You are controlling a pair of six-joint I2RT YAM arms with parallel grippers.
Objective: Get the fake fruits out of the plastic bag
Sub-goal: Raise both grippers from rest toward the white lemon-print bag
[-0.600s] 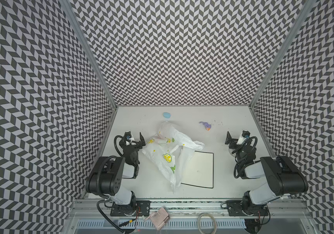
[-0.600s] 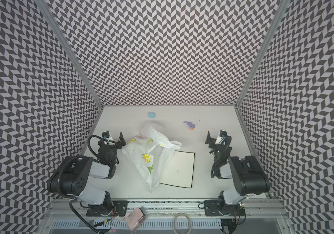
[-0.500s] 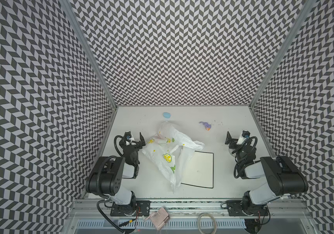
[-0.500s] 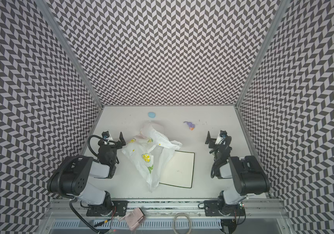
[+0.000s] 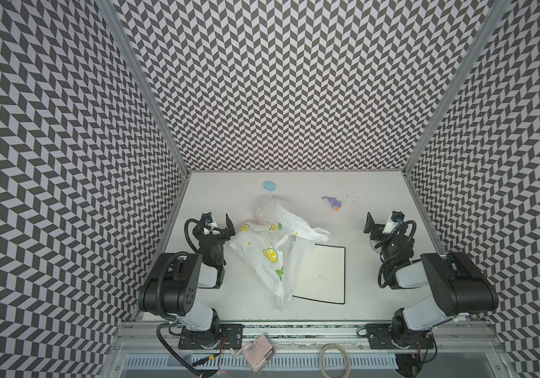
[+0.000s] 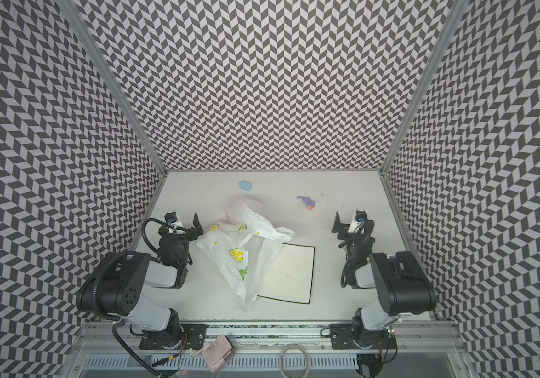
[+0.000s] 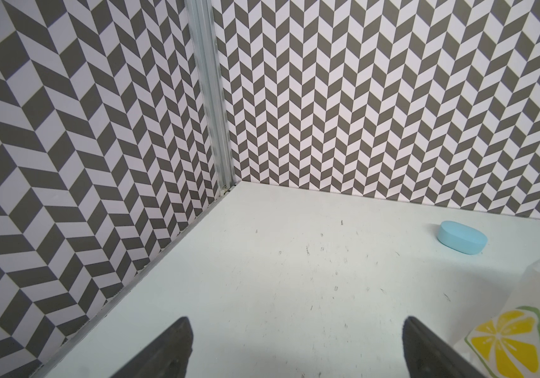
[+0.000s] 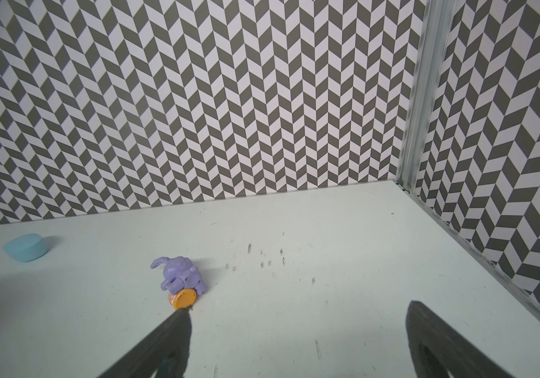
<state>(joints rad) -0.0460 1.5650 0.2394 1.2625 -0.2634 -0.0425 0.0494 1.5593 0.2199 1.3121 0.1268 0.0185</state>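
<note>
the plastic bag [image 5: 271, 252] lay crumpled and flattened on the white table [image 5: 222, 196], lemon prints facing up. the fake fruits could not be made out in any view; the bag's folds hid whatever it held. the left gripper [image 5: 219, 225] hung raised just beside the bag's left edge, jaws spread wide and holding nothing. in the left wrist view one finger [image 7: 425, 350] stood right next to the bag, though whether it touched the plastic could not be told. the right gripper [image 5: 376, 225] sat well apart from the bag on its right side, jaws likewise wide apart and empty. a white plate [image 5: 327, 278] with a black rim lay against the bag's near right side, one corner tucked under the plastic. a light blue egg-shaped thing [image 5: 269, 186] rested just beyond the bag's far end, and a small purple toy figure [image 5: 333, 202] stood beyond the bag's far right.
</note>
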